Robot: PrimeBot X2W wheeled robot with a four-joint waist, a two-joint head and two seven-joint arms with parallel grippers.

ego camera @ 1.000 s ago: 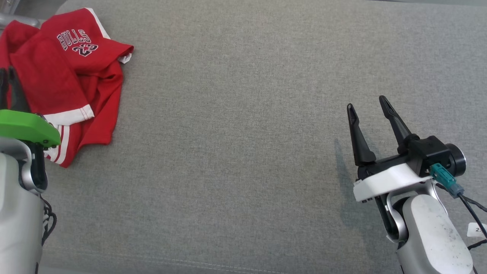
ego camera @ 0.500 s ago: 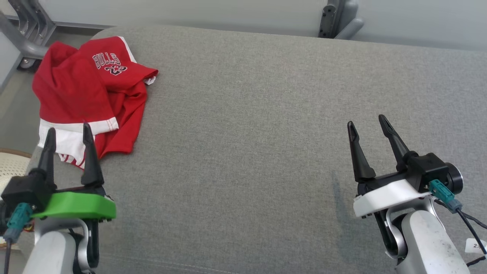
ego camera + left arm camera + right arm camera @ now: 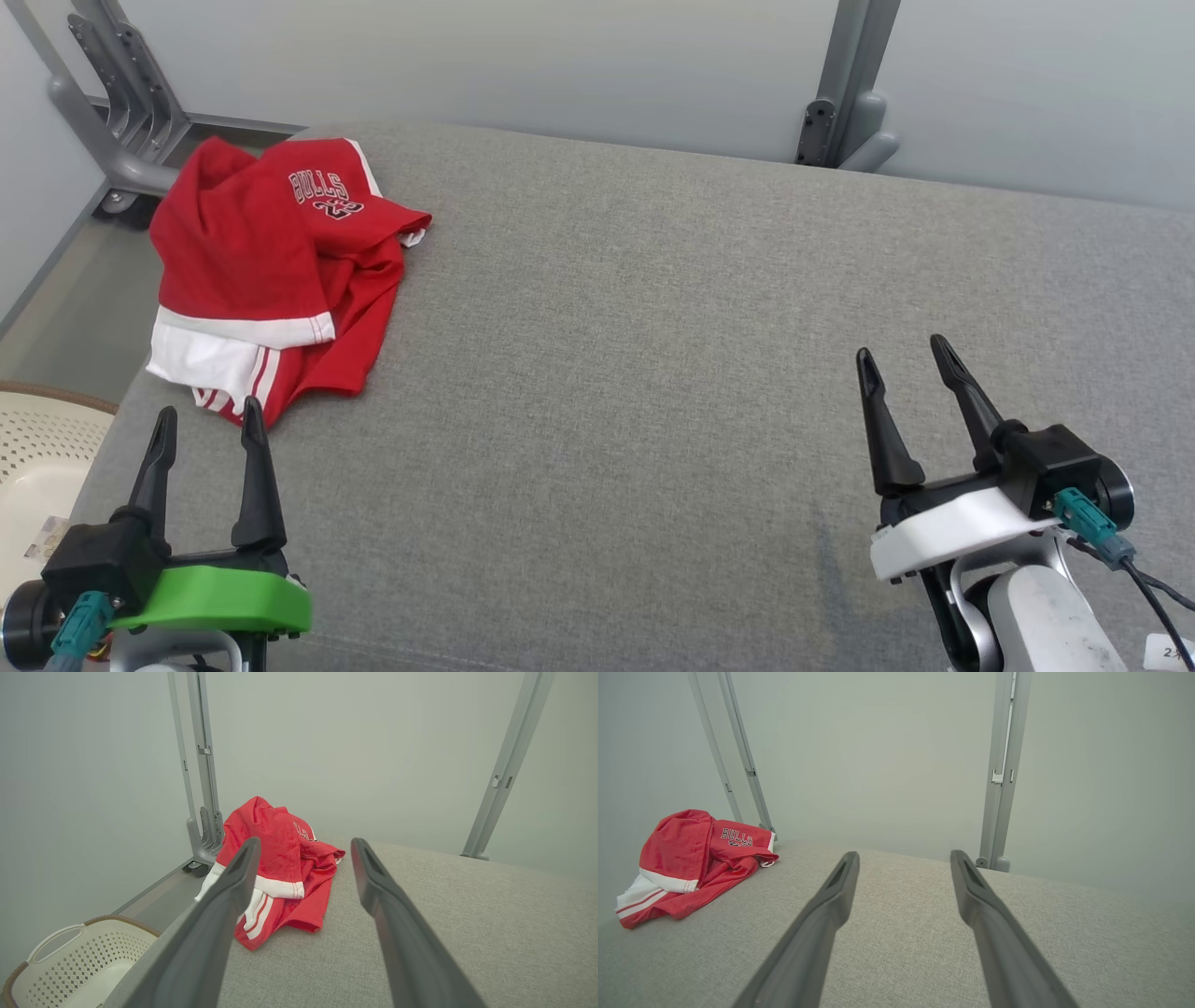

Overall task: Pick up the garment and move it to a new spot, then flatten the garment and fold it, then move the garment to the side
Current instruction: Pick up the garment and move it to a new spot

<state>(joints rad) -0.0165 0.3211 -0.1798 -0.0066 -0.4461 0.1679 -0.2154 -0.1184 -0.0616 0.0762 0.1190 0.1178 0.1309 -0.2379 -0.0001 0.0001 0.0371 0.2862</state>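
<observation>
**Red jersey bunched at far-left corner, both pincers released**

Head view: red mesh Bulls jersey with white trim point(image 3: 280, 271) lies at 10 o'clock on the grey woven-fabric padded surface point(image 3: 653, 373), right up at the far-left corner. It is a loose heap of overlapped layers with the white hem toward the robot and the print side up, not a crisp fold.

Left gripper on its green mount point(image 3: 208, 408) sits at 7 o'clock with fingers spread and nothing between them. Its tips are near the jersey's near hem but apart from it. Right gripper on its white mount point(image 3: 900, 347) sits at 4 o'clock, also spread and empty, well apart from the jersey, over bare fabric.

Cream perforated plastic basket point(image 3: 37, 457) is at 8 o'clock, off the surface edge. Grey metal frame post point(image 3: 845, 103) stands at 1 o'clock behind the surface.

Step, my read: the jersey is off to the side and both arms are raised and clear, so this looks like the final move-aside being finished. A not-yet-started pick can't be ruled out.

Next move, if a pick: the left gripper reaches toward 11 o'clock, drops onto the near white hem and pinches several layers. The right gripper would have to cross the whole surface toward 10 o'clock to help. Risk: it grabs one layer only and the heap unrolls.
</observation>
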